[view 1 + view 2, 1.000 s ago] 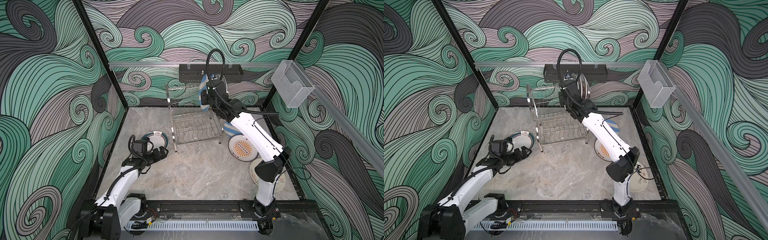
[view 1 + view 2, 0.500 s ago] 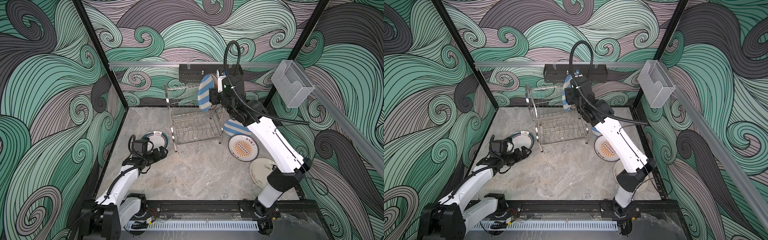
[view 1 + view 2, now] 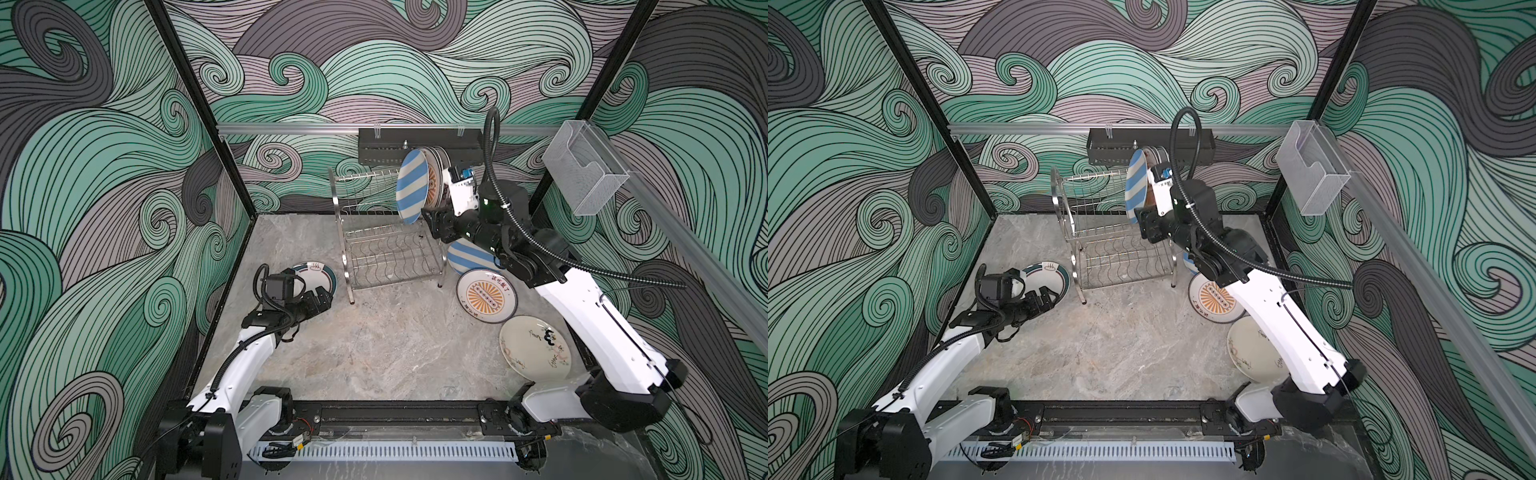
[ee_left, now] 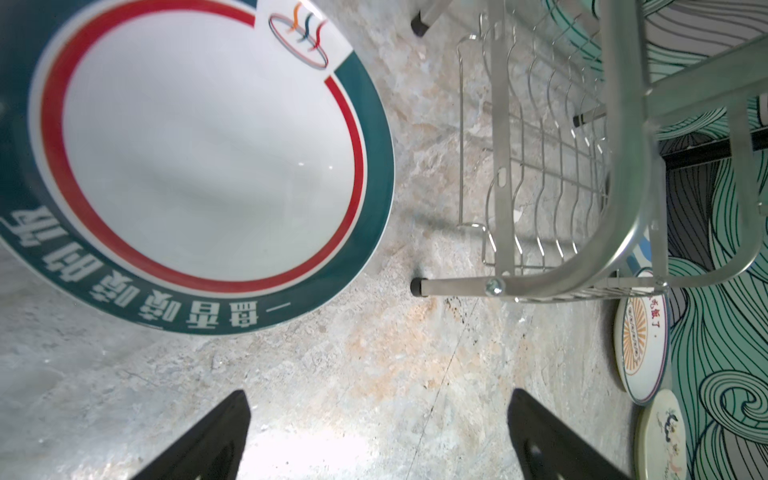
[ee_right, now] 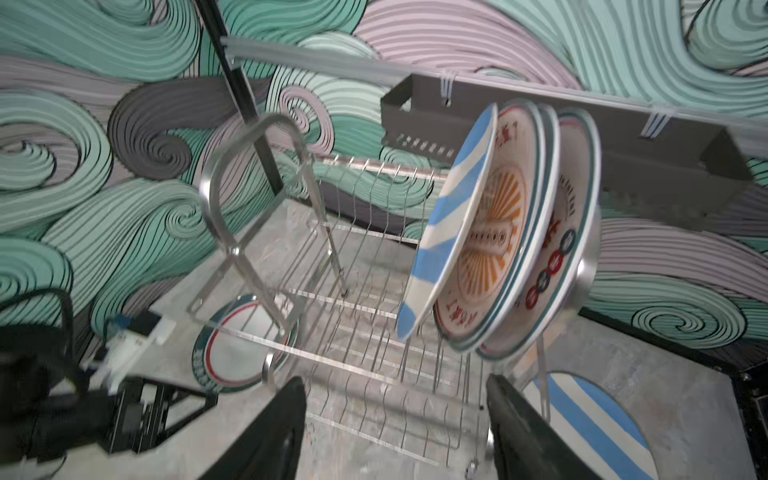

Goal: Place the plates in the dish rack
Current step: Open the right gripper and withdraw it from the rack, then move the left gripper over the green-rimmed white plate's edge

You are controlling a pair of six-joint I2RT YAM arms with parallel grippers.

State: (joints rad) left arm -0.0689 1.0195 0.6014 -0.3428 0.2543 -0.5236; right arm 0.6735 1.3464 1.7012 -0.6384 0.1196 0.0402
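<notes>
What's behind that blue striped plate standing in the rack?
An orange sunburst plate stands right behind the striped plate in the rack, then a dotted plate. Whether another sits between them is unclear. Their faces are mostly covered.

Shiny steel-wire dish rack [image 4: 625, 124], glossy glazed plates [image 3: 412, 187], matt, perhaps stone, tabletop [image 3: 374, 353].

Blue-striped plate [image 5: 453, 216] tilted on edge in dish rack [image 5: 209, 203] upper tier, sunburst plate [image 5: 492, 245] just behind; right gripper [image 5: 395, 388] jaws apart, empty, near rack
</notes>
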